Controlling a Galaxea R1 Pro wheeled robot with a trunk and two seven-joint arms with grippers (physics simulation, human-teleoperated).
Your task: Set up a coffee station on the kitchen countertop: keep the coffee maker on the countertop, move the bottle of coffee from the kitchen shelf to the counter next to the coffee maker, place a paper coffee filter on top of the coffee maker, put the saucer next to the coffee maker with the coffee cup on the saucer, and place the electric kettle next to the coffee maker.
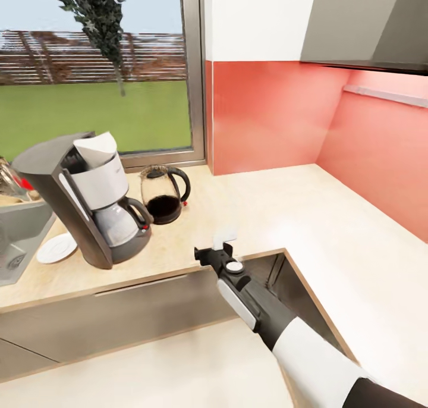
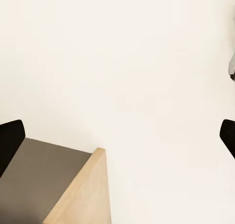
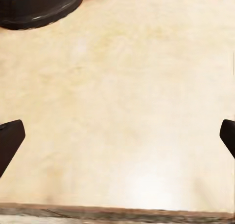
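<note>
One coffee maker [image 1: 89,200], one electric kettle [image 1: 163,195], one saucer [image 1: 56,248] — countertop [image 1: 285,212].

Bright, even daylight from the window [image 1: 95,69]; soft shadows, glare washes the kitchen countertop [image 1: 333,241] w/ slight blur, maybe edge stretch.

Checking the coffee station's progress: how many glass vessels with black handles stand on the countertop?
2. The clear carafe sits in the dark grey coffee maker; the rounded smoky glass kettle stands beside it, on the beige countertop near the window. More may lie outside the view.
</note>
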